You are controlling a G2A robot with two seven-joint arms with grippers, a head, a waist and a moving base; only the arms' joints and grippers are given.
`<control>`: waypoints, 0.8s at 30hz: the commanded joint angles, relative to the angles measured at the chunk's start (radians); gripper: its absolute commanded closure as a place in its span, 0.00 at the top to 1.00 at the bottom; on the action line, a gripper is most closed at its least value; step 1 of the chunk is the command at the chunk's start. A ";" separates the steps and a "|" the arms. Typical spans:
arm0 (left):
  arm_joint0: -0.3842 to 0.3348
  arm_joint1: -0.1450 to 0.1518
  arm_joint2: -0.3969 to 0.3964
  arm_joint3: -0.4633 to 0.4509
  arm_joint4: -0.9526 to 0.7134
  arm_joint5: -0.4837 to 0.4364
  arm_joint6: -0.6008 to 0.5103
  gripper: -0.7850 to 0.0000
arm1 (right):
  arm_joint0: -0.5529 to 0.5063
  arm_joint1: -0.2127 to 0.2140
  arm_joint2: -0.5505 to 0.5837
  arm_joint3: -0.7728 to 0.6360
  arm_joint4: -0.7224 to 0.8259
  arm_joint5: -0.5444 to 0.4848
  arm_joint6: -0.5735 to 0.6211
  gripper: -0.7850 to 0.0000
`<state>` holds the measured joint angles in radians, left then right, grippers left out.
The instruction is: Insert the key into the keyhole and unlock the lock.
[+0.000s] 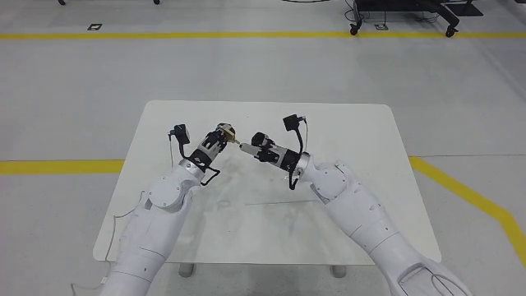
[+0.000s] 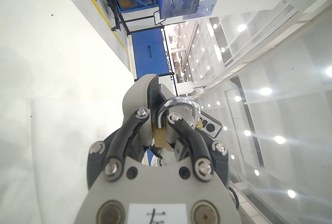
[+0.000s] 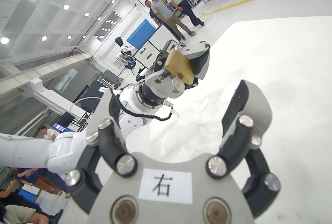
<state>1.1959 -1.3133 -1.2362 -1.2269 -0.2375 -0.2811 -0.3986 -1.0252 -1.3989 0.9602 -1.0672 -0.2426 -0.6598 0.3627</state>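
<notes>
left gripper (image 1: pixel 215 141) holds the brass lock (image 3: pixel 179 64) above the white table (image 1: pixel 345 131), with the key (image 3: pixel 178 84) in its keyhole.
the left gripper is clenched on the lock body. the silver key head sticks out of the end facing the right gripper (image 3: pixel 176 99), which is released, empty, and near the key but apart from it.

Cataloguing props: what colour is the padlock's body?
The padlock body is brass-gold, clearest in the right wrist view.

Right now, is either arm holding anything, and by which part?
The left gripper holds the brass padlock, jaws shut on its body's shackle end. The right gripper is open and empty; the key sticks from the padlock's base.
</notes>
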 commanded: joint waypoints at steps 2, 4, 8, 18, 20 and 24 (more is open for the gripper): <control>0.003 -0.001 0.004 -0.005 0.009 0.005 0.004 0.00 | 0.007 -0.004 -0.014 0.007 -0.011 0.013 0.002 0.24; 0.003 -0.001 0.006 -0.006 0.016 0.007 0.005 0.00 | 0.012 -0.008 -0.023 0.013 -0.015 0.021 0.001 0.20; 0.004 -0.001 0.006 -0.008 0.020 0.007 0.009 0.00 | 0.021 -0.013 -0.033 0.028 -0.009 0.028 -0.001 0.11; 0.005 -0.002 0.006 -0.009 0.030 0.002 0.007 0.00 | 0.029 -0.023 -0.033 0.070 0.103 0.009 0.026 0.00; 0.005 -0.002 0.006 -0.010 0.032 -0.002 0.007 0.00 | 0.029 -0.026 -0.034 0.078 0.149 0.000 0.046 0.00; 0.005 -0.002 0.005 -0.010 0.033 -0.012 0.003 0.00 | 0.033 -0.033 -0.037 0.096 0.273 -0.018 0.110 0.00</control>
<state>1.2008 -1.3153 -1.2304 -1.2372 -0.2049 -0.2894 -0.3949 -0.9936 -1.4305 0.9235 -0.9771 -0.0093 -0.6755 0.4545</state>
